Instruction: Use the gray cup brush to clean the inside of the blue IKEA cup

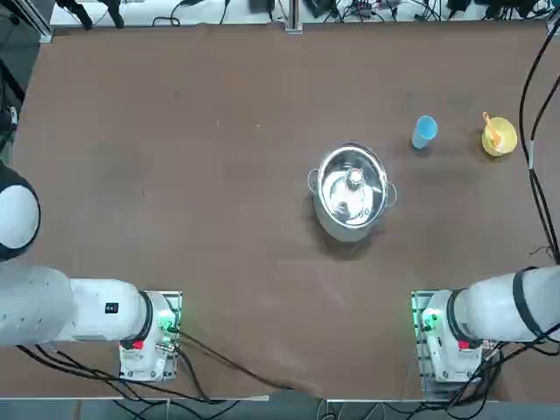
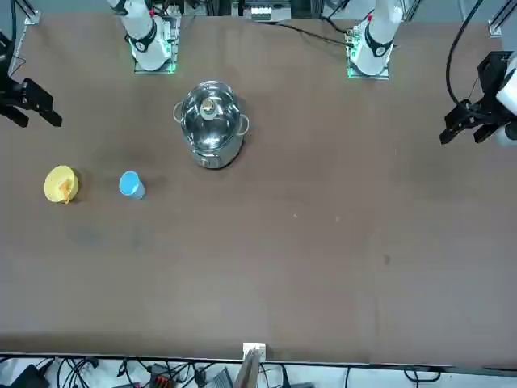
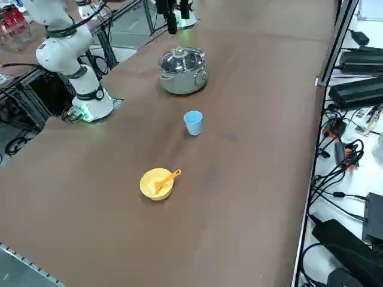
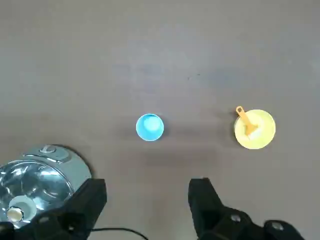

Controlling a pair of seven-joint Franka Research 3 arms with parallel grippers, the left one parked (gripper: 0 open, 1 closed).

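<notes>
- Nearest the robot, the right tool (image 4: 147, 197) hangs high above the bench (image 1: 175, 175), pointing down, its two dark fingers (image 4: 202, 200) spread wide with nothing between them. It grips nothing.
- Only bare brown surface lies below the tool's gap; the tool touches none of the objects.
- A step farther out and off to one side stands the steel pot (image 1: 352, 191), glass lid on, near the middle of the bench. It plays no part in the job, as far as I can judge.
- Farther out, beyond the tool, the blue IKEA cup (image 1: 423, 132) stands upright with its mouth open to the top, and it looks empty from above.
- Just beside the cup, a little apart and nearer the bench's right edge, sits the yellow bowl (image 1: 499, 140).
- The gray cup brush (image 3: 167, 177) lies in that bowl, its orange handle slanting out over the rim. It is untouched, well apart from the tool.
- My call: the task is at its very start. Nothing is picked up, nothing is scrubbed.
- Left to do: reach to the bowl, take the brush by the handle, carry it to the cup, dip the head inside and work it round the wall.
</notes>
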